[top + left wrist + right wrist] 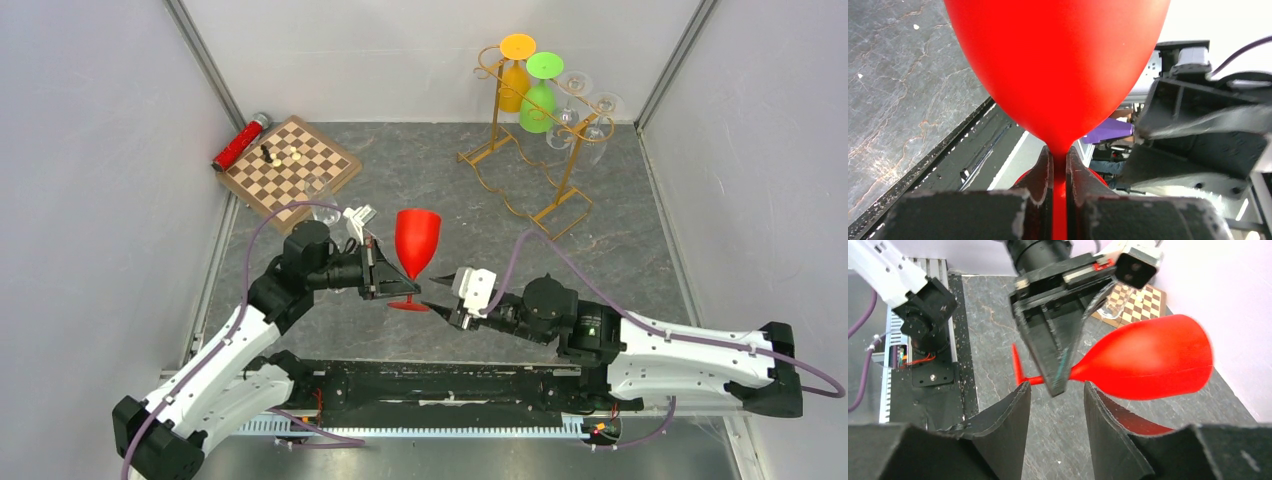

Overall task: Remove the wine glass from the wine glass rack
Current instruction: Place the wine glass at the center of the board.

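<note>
Over at the near middle of the table (640,260), got a red wine glass (417,238) held upright in the air, well apart from the gold wire rack (494,125) off in the far right corner. Gripped by the stem, right under the bowl, with the left jaws pressed together on it from the left side. As for the right jaws: spread apart, sitting just beside the stem on the right, with nothing between them. No contact between the red foot (408,305) and the table. Back on the rack, hanging upside down: an orange glass (514,85), a green glass (540,105) and a couple of clear glasses (580,115). Far left, got a chessboard (290,165) with a few pieces on it, a red tube (240,142) lying along its far left edge and a lone clear glass (322,203) just off its near corner.
</note>
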{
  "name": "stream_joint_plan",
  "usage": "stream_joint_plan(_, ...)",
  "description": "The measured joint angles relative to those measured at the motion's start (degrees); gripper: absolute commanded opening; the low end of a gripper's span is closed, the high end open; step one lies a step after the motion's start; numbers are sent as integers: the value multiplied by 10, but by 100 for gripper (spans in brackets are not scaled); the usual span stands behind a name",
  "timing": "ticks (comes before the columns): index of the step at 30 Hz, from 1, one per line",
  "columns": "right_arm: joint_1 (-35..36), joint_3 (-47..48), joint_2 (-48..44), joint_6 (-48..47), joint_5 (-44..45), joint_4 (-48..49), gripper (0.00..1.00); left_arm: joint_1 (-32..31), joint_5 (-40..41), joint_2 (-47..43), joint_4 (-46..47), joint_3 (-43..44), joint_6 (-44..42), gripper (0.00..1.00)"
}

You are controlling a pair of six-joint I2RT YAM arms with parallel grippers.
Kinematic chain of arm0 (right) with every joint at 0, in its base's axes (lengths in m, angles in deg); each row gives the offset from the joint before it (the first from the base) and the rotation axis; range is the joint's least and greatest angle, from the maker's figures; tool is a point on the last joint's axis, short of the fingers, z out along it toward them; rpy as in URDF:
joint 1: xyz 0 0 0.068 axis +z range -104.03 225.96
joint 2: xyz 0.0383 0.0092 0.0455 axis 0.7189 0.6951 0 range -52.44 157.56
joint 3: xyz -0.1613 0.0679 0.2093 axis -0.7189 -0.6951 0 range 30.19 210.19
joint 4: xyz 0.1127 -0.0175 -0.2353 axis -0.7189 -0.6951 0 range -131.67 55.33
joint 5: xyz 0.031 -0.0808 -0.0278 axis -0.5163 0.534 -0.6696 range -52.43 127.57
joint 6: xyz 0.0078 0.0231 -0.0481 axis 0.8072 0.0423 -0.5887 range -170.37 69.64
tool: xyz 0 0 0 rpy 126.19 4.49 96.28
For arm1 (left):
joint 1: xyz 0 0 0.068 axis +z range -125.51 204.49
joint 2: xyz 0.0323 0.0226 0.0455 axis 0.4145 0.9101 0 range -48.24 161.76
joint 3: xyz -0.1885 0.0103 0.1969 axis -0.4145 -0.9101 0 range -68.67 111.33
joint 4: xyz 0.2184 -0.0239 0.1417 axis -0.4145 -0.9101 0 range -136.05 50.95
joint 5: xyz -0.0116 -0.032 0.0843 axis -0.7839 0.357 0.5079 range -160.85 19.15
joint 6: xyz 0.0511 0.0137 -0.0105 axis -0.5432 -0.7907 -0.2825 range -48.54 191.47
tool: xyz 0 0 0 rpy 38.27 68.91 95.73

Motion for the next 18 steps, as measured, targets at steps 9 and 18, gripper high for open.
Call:
stream_joint_plan(9,1,212,56,41,44,-180,50,1,-46,-44,-7,-29,-42,2)
stream_joint_plan(18,-55,347,94,79,22,-326,51,-13,-86,-57,-65,-42,-98,2)
